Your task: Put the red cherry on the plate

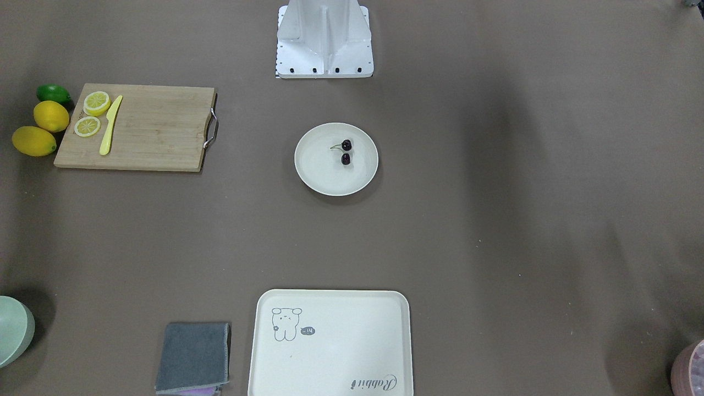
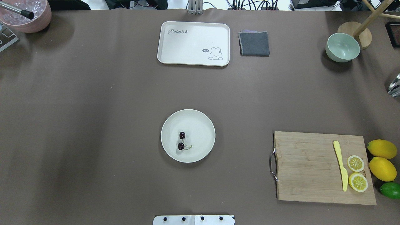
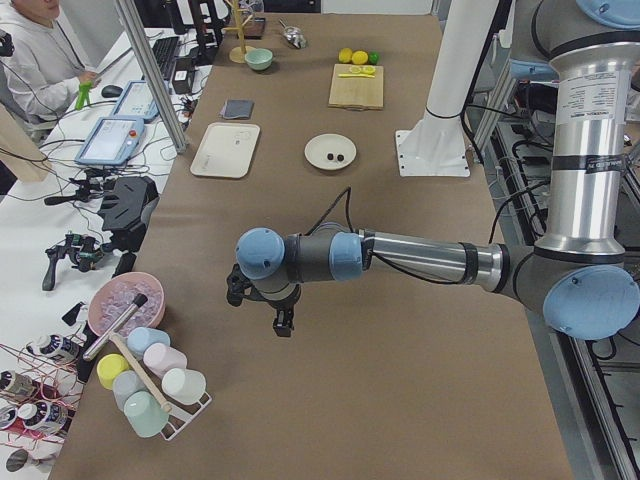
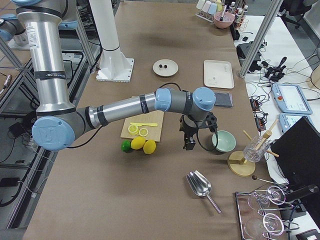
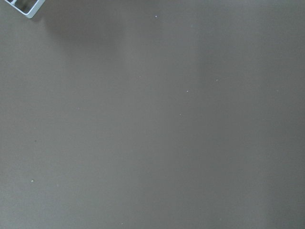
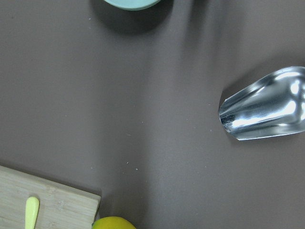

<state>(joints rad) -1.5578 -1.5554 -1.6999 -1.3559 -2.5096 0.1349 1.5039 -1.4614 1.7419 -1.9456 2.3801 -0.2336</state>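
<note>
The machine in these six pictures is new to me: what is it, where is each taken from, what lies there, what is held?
It is a robot with two arms at a table. One picture looks down from behind it, one from across, two from the table's ends, two from wrist cameras. The left arm and right arm hang above the table; nothing shows in their jaws, which are open. The two red cherries lie on the plate. Also: a tray, a cloth, a green bowl, a cutting board with knife and lemon slices, lemons, a scoop.

2 cherries (image 2: 182, 135) (joined), 1 plate (image 2: 200, 125), 1 tray (image 2: 187, 43), 2 lemons (image 2: 382, 149), 2 lemon slices (image 2: 355, 163), 1 lime (image 2: 390, 190), perhaps 5 cups (image 3: 165, 358).
</note>
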